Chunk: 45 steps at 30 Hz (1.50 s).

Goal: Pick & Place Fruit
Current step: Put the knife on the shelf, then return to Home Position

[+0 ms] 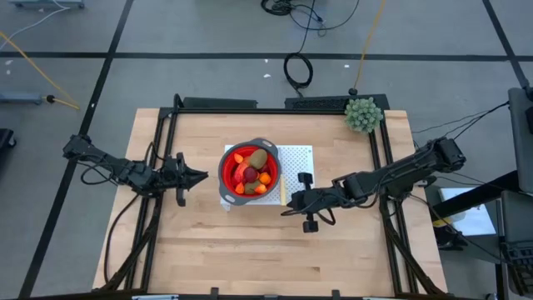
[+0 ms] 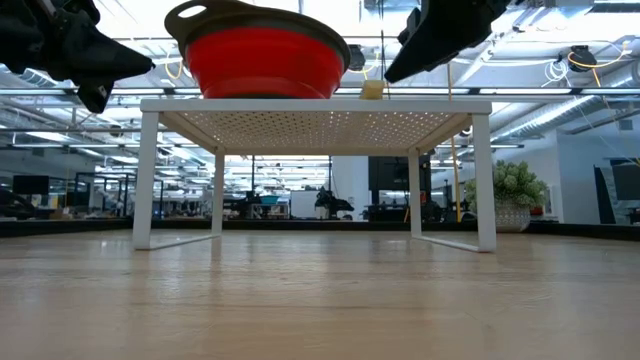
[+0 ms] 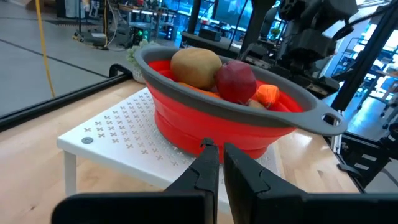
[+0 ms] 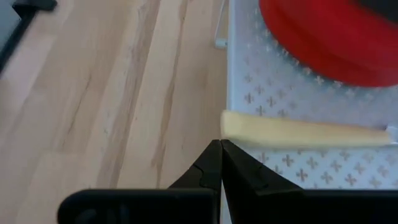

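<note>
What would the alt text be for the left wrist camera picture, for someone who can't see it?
A red bowl with a grey rim, holding fruit, sits on a white perforated stand on a wooden table. The left gripper, shut and empty, points at the bowl.

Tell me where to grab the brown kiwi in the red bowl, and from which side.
Grip the kiwi across its narrow middle, coming straight down from above. It sits on top of the pile, above the bowl's rim, beside the dark red ball, so only its upper half looks free.

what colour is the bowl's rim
Grey, around the red bowl; its rim shows best in the left wrist view.
</note>
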Motion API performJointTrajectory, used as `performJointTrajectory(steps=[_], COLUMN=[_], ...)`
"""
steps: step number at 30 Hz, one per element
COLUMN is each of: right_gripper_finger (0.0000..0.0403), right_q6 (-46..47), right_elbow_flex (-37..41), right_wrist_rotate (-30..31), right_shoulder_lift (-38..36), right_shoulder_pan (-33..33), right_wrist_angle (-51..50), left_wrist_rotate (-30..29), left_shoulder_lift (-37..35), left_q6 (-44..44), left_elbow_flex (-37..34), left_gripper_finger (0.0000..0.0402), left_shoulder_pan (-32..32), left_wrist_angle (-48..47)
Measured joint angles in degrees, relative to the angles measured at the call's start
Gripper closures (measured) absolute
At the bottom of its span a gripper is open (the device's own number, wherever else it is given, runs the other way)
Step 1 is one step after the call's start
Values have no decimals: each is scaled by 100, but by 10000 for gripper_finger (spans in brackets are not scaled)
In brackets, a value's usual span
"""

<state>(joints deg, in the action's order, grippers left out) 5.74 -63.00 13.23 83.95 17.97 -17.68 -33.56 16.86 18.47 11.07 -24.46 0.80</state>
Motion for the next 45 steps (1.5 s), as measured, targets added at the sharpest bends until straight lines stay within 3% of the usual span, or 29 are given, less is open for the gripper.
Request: performJointTrajectory(steps=[11, 17, 22, 31, 39, 45], right_gripper_finger=[403, 403, 403, 403, 403, 403], right_q6=[-191, -193, -194, -345, -345, -344], right_elbow_flex=[2, 2, 7, 68, 1412, 1952], right_wrist_rotate=[0, 17, 179, 192, 194, 175], right_shoulder_lift=[22, -118, -714, -1911, -3005, -4002], right_shoulder_pan=[-27, 8, 162, 596, 744, 744], right_wrist_angle=[322, 18, -611, -788, 270, 348], left_wrist_rotate=[0, 2, 15, 147, 203, -52], left_shoulder_lift=[0, 0, -9, -19, -377, -894], left_q6=[-2, -196, -590, -677, -927, -1125], left_elbow_flex=[0, 0, 0, 0, 0, 0], left_gripper_finger=[380, 380, 380, 380, 381, 381], left_shoulder_pan=[0, 0, -1, -8, -228, -370], left_wrist_angle=[-4, -18, -33, -211, -288, -656])
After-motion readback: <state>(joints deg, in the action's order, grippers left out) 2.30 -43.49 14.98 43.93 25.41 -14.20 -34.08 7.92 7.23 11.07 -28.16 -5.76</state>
